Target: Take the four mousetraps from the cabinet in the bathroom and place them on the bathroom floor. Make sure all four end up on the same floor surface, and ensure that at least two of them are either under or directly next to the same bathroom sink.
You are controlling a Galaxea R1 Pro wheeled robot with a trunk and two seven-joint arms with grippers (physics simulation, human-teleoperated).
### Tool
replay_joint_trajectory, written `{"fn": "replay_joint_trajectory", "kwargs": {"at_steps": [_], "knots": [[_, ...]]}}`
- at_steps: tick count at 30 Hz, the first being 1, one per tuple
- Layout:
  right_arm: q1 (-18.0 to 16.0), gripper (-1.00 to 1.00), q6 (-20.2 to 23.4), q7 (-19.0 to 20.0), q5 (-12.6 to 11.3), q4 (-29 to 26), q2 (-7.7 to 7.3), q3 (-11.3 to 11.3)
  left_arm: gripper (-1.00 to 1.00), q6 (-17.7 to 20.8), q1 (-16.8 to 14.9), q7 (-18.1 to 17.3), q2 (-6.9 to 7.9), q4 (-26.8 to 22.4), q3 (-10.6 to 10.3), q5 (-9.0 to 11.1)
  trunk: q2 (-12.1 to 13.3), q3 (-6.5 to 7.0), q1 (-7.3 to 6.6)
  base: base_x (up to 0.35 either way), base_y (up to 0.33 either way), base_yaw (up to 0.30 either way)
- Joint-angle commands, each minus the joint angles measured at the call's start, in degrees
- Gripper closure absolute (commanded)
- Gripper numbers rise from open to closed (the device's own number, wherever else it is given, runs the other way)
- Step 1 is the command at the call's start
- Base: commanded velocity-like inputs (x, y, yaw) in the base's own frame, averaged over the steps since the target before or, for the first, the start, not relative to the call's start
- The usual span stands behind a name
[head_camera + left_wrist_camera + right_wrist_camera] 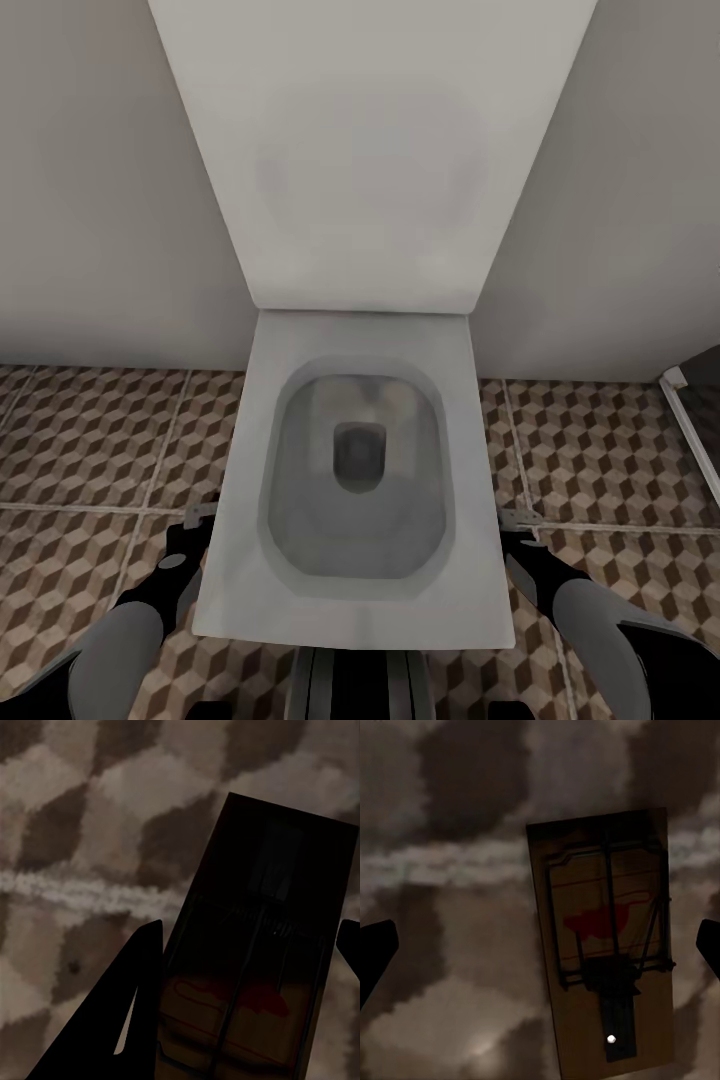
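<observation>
A mousetrap [270, 870], dark and in shadow, fills the gap between my left gripper's [251, 926] black fingers [139, 990], which sit against its long edges just above the bathroom floor [67, 832]. A second mousetrap [607, 945], tan with a red mark and a wire frame, lies flat on the patterned tiles [457, 870]. My right gripper [547, 930] hangs open over it, its fingers wide apart and clear of it. In the head view the left gripper [197, 520] and right gripper [520, 525] reach down to the floor [90, 430] on either side of a toilet. The cabinet and sink are out of view.
A white toilet [360, 480] with its lid up stands straight ahead between my arms, against a pale wall [90, 200]. Cube-patterned tiles spread out to both sides. A white frame edge [690, 420] shows at the far right.
</observation>
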Motion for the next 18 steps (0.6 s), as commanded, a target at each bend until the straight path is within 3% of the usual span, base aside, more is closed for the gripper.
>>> {"fn": "replay_joint_trajectory", "kwargs": {"at_steps": [1, 18], "knots": [[0.0, -1.00, 0.2, -0.1, 0.6, -0.1, 0.02, -0.5, 1.00, -0.3, -0.1, 0.4, 0.00, 0.1, 0.3, -0.7, 0.0, -0.03, -0.01, 0.000, 0.000, 0.000], [0.0, -1.00, -0.2, -0.1, 0.6, 0.0, 0.02, -0.4, 1.00, -0.3, -0.1, 0.4, 0.00, 0.4, 0.3, -0.7, 0.0, -0.03, -0.01, 0.000, 0.000, 0.000]]}}
